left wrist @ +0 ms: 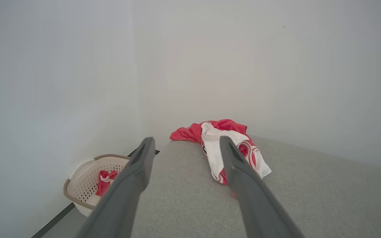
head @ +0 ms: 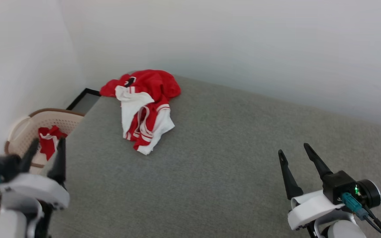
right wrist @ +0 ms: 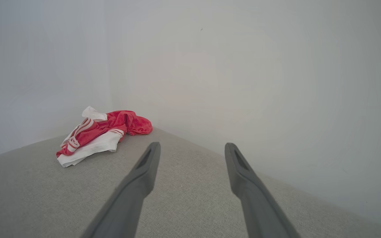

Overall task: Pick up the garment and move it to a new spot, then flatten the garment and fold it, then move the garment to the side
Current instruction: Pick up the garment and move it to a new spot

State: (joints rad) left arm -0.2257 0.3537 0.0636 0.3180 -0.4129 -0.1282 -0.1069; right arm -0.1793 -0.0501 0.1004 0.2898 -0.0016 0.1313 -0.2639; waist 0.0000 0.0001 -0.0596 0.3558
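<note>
Grey woven cloth covers the broad surface (head: pixel 230 158), which runs back to pale walls. Crumpled at its far left corner lies the garment (head: pixel 144 105), well apart from the left gripper (head: pixel 49 140) and right gripper (head: pixel 293 148). Both hover near, fingers spread and empty. It looks a soft, light jersey. I'd pinch a raised red fold, expecting it to sag and unfurl.

Grey fabric surface (head: pixel 230 158), beige lattice basket (head: pixel 66 123) beside its left edge, red-and-white cloth bundle (head: pixel 48 138) inside, white walls (head: pixel 243 39)
</note>
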